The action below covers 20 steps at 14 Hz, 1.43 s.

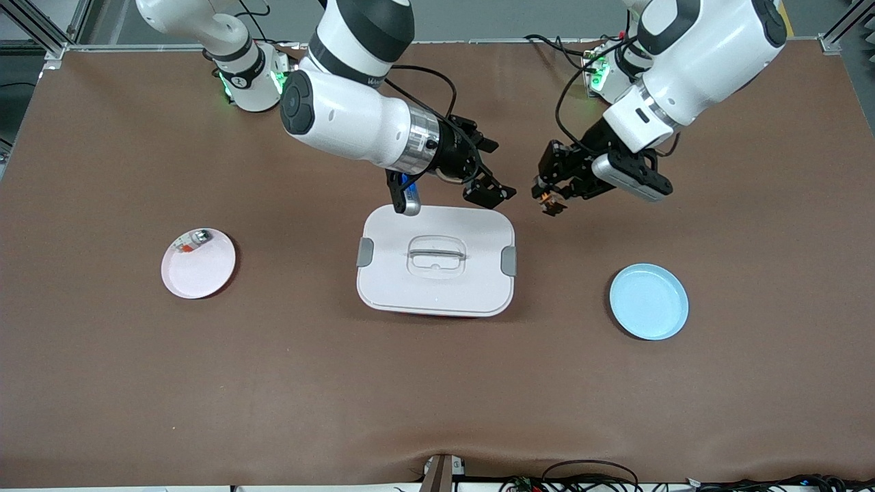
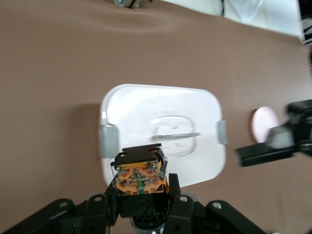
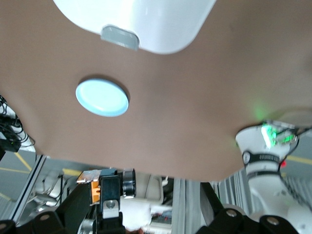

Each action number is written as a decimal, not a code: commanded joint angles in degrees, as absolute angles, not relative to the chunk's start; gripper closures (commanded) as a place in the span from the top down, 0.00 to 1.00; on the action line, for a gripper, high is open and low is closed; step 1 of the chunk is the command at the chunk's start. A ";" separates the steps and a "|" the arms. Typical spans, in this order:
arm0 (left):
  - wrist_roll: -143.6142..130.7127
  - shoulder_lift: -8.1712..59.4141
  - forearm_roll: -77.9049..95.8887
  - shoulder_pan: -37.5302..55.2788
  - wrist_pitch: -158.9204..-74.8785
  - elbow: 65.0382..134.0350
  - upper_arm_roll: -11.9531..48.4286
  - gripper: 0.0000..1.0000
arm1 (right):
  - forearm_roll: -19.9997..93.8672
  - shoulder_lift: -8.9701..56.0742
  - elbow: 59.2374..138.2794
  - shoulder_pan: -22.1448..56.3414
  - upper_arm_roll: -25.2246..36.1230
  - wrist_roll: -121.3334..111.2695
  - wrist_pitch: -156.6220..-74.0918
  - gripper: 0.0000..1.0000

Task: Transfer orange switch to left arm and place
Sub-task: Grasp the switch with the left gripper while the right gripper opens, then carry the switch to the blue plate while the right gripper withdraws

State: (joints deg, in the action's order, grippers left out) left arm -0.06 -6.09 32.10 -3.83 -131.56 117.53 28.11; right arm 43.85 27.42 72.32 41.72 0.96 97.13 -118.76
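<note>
Your left tool (image 1: 551, 202) clamps the orange switch (image 1: 549, 201), a small blocky black part with an orange face, in the air above bare brown bench (image 1: 437, 383) just off the box's corner. Your right tool (image 1: 493, 186), fingers spread wide and empty, hangs over the smooth white rounded box (image 1: 437, 287) at its edge, facing the left tool across a short gap. A glossy blue round plate (image 1: 649, 301) lies off to the side of the left tool; a pink plate (image 1: 198, 263) sits well apart.
</note>
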 commanded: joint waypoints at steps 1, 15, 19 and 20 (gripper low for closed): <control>2.80 -4.67 23.85 -5.80 -128.77 117.07 28.48 0.00 | 35.63 25.23 71.72 41.40 1.05 94.07 -113.40 1.00; 36.36 9.13 1.77 -17.22 -128.41 116.81 28.39 0.00 | 15.75 3.44 94.02 30.95 1.58 44.34 -93.69 1.00; 46.47 13.09 -4.64 -19.86 -130.95 116.72 28.39 0.00 | 7.49 -0.87 99.40 28.13 1.58 31.49 -93.87 1.00; 49.02 14.14 -5.62 -20.04 -132.00 116.72 28.30 0.00 | 6.86 -1.31 99.58 26.38 1.58 28.42 -93.52 1.00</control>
State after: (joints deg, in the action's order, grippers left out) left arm 44.87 12.12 -3.19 -19.28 -130.42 117.61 27.82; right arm 9.27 2.17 96.19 28.78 2.43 33.20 -92.79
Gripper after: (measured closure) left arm 0.595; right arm 0.000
